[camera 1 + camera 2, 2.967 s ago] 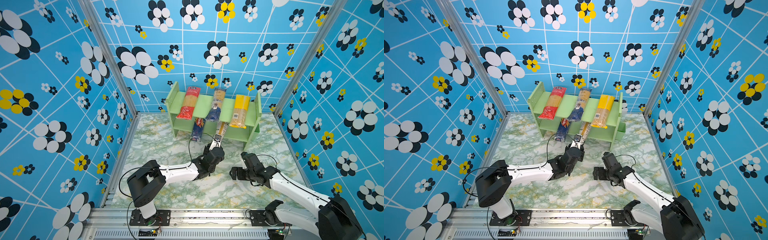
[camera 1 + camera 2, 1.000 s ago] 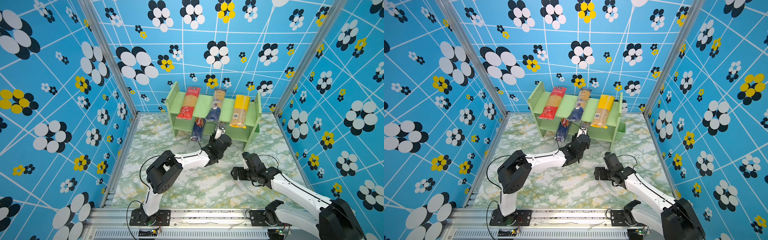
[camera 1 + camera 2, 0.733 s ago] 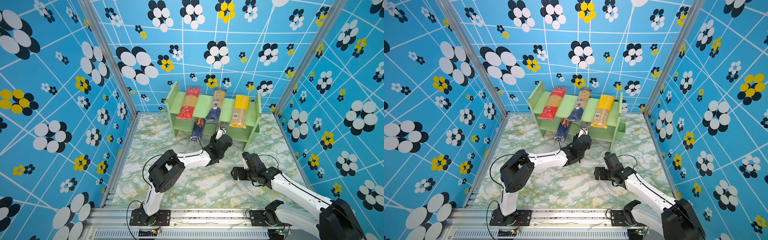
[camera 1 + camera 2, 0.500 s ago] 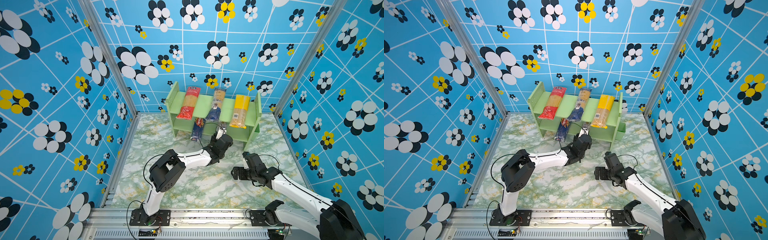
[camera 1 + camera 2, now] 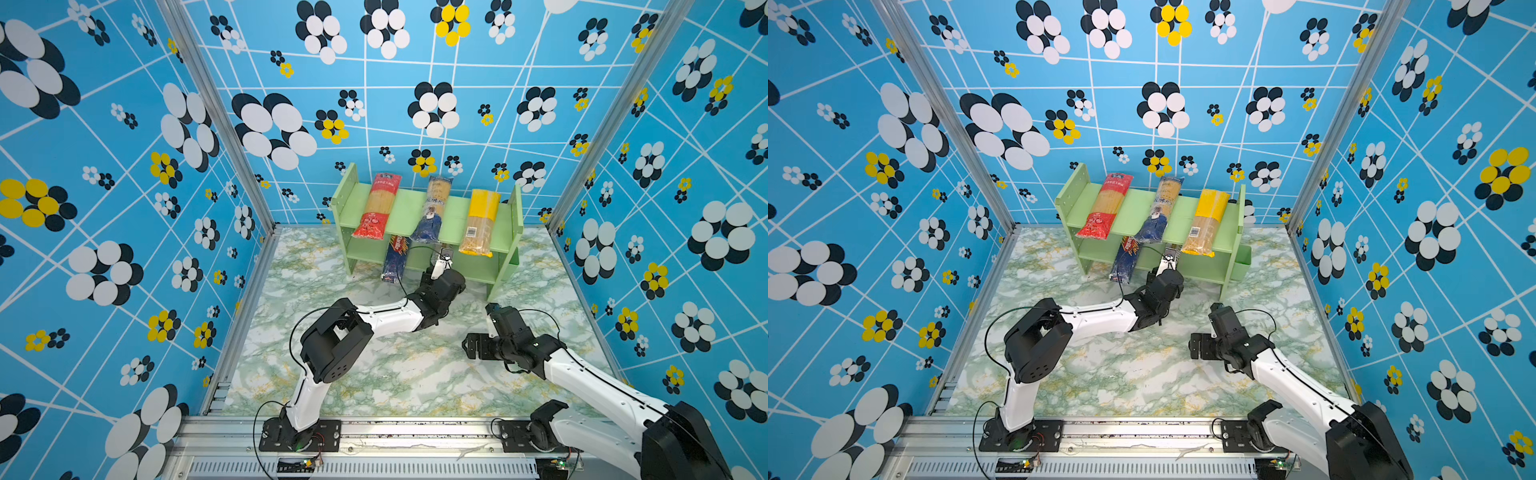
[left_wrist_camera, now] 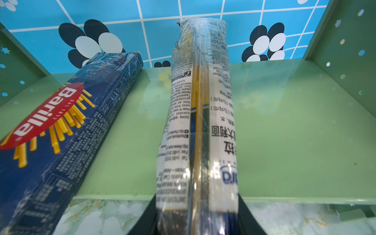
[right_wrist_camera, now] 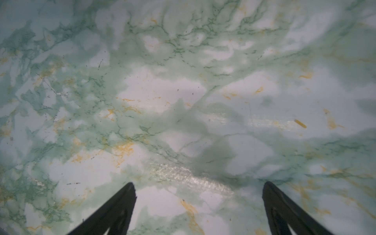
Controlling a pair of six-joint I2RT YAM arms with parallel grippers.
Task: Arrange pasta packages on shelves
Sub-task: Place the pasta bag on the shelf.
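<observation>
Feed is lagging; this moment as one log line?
left gripper: shut on white-label pack, over lower shelf beside Barilla pack | right gripper: open, above table | top shelf: red pack, navy-end pack, yellow pack

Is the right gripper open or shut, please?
Open: the right gripper has its fingers far apart over the marble table, holding nothing.

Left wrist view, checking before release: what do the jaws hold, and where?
The clear pack with navy and white label, clamped between the left jaws at its near end.
</observation>
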